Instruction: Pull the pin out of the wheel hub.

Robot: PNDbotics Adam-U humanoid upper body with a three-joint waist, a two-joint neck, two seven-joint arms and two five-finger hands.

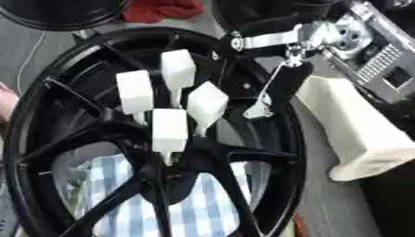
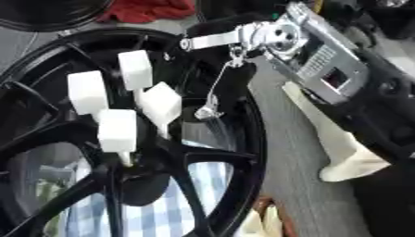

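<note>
A black spoked wheel hub [image 1: 89,115] lies flat and fills most of both views. Several white pins with square block heads stand on thin stems around its centre: one at the back [image 1: 178,68], one at the left [image 1: 135,91], one at the right [image 1: 207,104] and one nearest me [image 1: 169,130]. My right hand [image 1: 284,74] comes in from the upper right on a black and silver arm [image 2: 324,55]. It hangs over the hub's right rim, just right of the pins and apart from them. A thin silver rod [image 1: 267,90] runs down from it. The left hand is out of sight.
A long cream cloth lies on the grey table right of the hub. A blue and white checked cloth [image 1: 194,203] shows through the spokes. A second black wheel [image 1: 57,14] and a red cloth [image 1: 162,9] sit at the far edge.
</note>
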